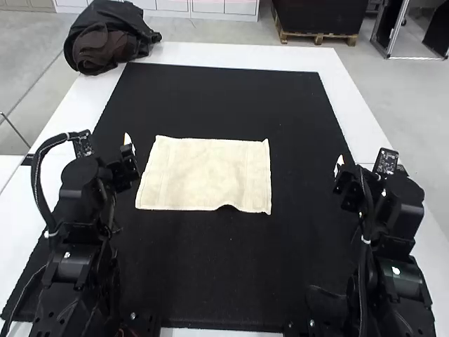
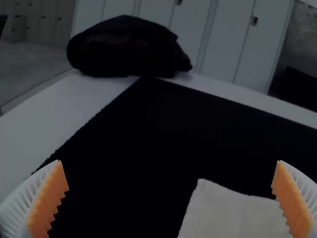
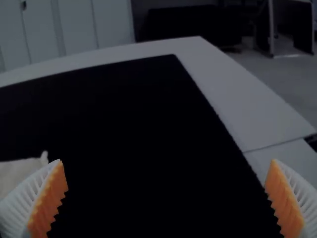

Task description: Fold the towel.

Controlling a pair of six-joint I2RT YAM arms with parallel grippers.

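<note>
towel (image 1: 203,175) lies spread and cream-coloured on the black mat (image 1: 231,281), its near edge rippled, bare mat all around it; left gripper (image 1: 128,151) and right gripper (image 1: 339,172) both have fingers wide apart.

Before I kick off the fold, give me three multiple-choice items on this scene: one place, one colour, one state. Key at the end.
1. Where is the dark bundle?
A) Table's far left corner
B) Table's far right corner
C) Between the two arms

2. What colour are the left gripper's pads?
A) Blue
B) Green
C) Orange

3. How does the towel lie?
A) Rolled up
B) Spread out
C) Bunched in a heap

Key:
1-A: the high view has it at that corner.
2-C: the left wrist view shows orange on the white ribbed fingers.
3-B: the high view shows a broad rectangle, four corners visible, the near edge rippled.
</note>
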